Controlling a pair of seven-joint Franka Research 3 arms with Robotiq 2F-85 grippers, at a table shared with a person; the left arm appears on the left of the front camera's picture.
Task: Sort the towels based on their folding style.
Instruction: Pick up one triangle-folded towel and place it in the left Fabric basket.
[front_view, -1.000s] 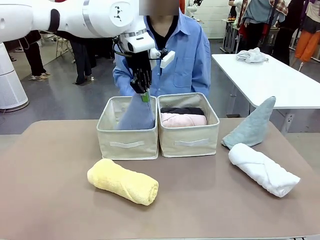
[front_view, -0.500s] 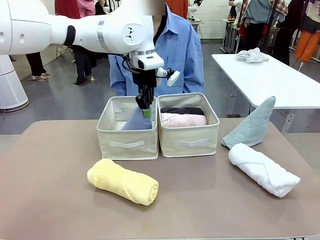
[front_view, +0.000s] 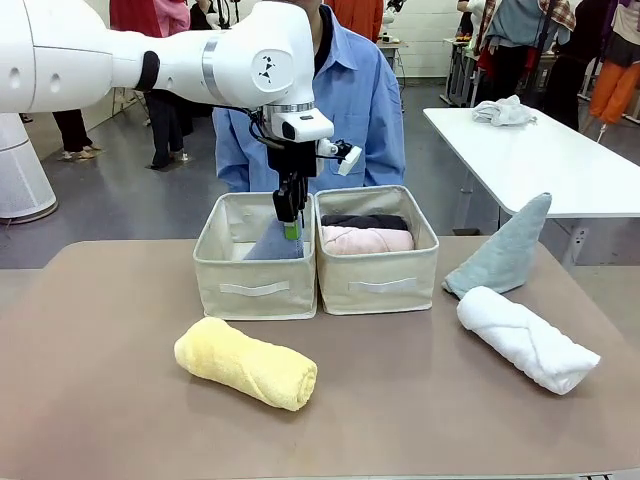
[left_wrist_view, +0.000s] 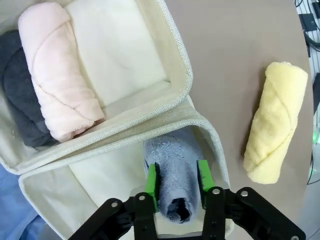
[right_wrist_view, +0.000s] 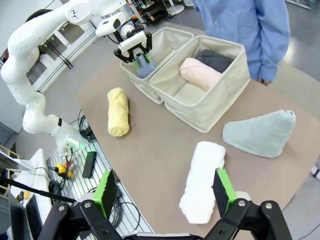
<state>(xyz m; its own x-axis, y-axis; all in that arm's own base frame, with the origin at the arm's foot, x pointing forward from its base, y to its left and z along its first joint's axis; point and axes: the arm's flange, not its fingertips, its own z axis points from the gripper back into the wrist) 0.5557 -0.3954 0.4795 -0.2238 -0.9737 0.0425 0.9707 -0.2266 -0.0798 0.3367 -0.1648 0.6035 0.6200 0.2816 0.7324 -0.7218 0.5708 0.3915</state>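
One change: your left gripper (left_wrist_view: 176, 180) has lowered the lavender-blue cone (left_wrist_view: 172, 160) into the left bin (front_view: 255, 285). Its pads straddle the tip, spread nearly fully; they've let go of it. Right gripper (right_wrist_view: 165, 192) gapes wide, empty. Cone's sorted; grey-green cone (front_view: 505, 250) remains outside.

no legible text, labels, brands, numbers or signs anywhere in view.
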